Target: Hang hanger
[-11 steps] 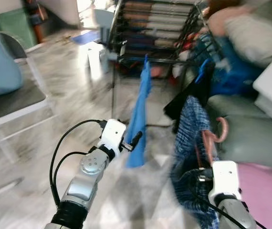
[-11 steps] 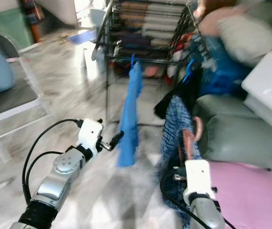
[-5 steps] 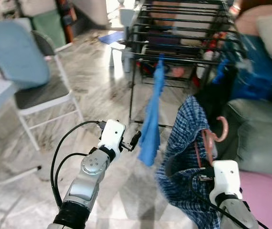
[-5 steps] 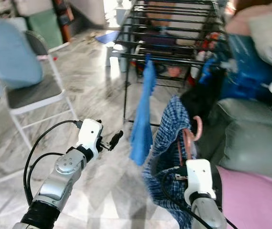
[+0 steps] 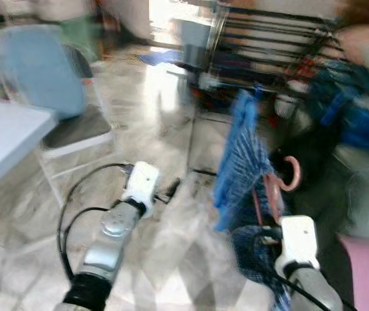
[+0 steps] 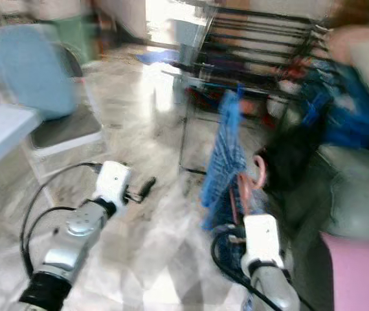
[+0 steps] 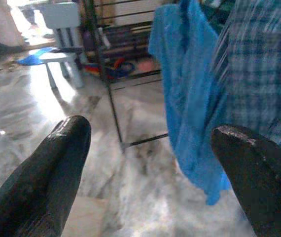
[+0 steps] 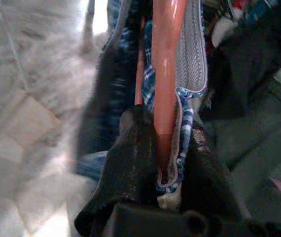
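Observation:
A salmon-pink hanger (image 8: 166, 74) carries a blue plaid shirt (image 5: 257, 249); its hook (image 5: 292, 173) rises above my right wrist. My right gripper (image 8: 164, 165) is shut on the hanger's stem, with the shirt's collar bunched around it. My left gripper (image 7: 150, 136) is held out to the left of the shirt, open, with nothing between its fingers (image 7: 64, 148). Ahead stands a black wire drying rack (image 5: 272, 39), and a plain blue cloth (image 7: 185, 84) hangs from its front rail. Both eye views are blurred.
A white folding chair (image 5: 74, 129) draped in a light blue garment stands at the left, by a white table edge (image 5: 3, 139). A grey-green sofa (image 6: 359, 188) with piled clothes and a pink cover (image 6: 359, 272) lies at the right. Marble floor (image 5: 171, 253) lies between.
The whole picture has swung and blurred, so the camera has moved; a white table edge now shows at the left. Both arms keep their pose and the hanger stays gripped.

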Tool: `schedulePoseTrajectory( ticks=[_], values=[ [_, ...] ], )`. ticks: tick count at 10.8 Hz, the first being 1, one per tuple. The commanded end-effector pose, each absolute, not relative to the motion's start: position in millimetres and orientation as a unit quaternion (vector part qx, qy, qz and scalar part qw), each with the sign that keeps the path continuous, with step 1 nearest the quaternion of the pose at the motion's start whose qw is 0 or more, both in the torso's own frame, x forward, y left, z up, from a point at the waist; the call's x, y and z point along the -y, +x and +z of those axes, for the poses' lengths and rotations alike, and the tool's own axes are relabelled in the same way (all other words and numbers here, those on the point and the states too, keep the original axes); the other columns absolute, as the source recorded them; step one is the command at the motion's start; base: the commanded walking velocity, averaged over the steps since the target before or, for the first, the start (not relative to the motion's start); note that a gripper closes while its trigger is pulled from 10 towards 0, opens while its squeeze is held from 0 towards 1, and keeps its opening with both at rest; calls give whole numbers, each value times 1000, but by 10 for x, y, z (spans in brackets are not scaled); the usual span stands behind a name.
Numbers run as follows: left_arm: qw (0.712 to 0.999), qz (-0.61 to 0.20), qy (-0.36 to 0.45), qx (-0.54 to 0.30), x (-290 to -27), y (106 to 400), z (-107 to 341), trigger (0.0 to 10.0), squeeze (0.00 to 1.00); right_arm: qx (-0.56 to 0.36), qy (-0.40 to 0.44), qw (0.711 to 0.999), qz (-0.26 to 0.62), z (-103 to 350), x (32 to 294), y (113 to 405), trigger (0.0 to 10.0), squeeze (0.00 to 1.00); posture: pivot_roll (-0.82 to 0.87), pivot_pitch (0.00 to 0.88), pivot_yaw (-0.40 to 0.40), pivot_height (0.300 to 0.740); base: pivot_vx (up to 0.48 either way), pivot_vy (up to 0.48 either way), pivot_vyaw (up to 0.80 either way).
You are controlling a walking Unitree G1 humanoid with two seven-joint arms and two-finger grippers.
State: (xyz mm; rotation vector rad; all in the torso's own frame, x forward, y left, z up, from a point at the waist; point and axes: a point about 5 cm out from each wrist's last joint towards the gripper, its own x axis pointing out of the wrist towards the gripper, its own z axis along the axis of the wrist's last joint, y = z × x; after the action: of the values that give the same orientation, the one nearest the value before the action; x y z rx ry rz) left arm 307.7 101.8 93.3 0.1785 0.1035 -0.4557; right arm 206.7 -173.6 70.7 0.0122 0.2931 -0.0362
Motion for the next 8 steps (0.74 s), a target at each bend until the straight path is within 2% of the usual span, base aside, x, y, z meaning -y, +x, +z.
schedulePoseTrajectory(
  ticks=[1,5,7,8],
  values=[
    [965,-242,91,-41,-920,3068,966,10000,0,-133,2,991,-27,760,1793,2079,10000,0,-3,0,-44,740,0,0,0],
    [965,-243,95,-39,-909,3066,967,10000,0,-132,2,991,-22,755,1781,2077,10000,0,-4,0,-44,740,0,0,0],
    [964,-245,98,-38,-899,3064,970,10000,0,-130,4,991,-20,757,1769,2075,10000,0,-5,0,-44,740,0,0,800],
    [958,-271,89,-29,-880,3041,1004,10000,0,-128,5,991,-21,759,1766,2074,10000,0,-6,0,-43,740,0,0,594]
  ],
)
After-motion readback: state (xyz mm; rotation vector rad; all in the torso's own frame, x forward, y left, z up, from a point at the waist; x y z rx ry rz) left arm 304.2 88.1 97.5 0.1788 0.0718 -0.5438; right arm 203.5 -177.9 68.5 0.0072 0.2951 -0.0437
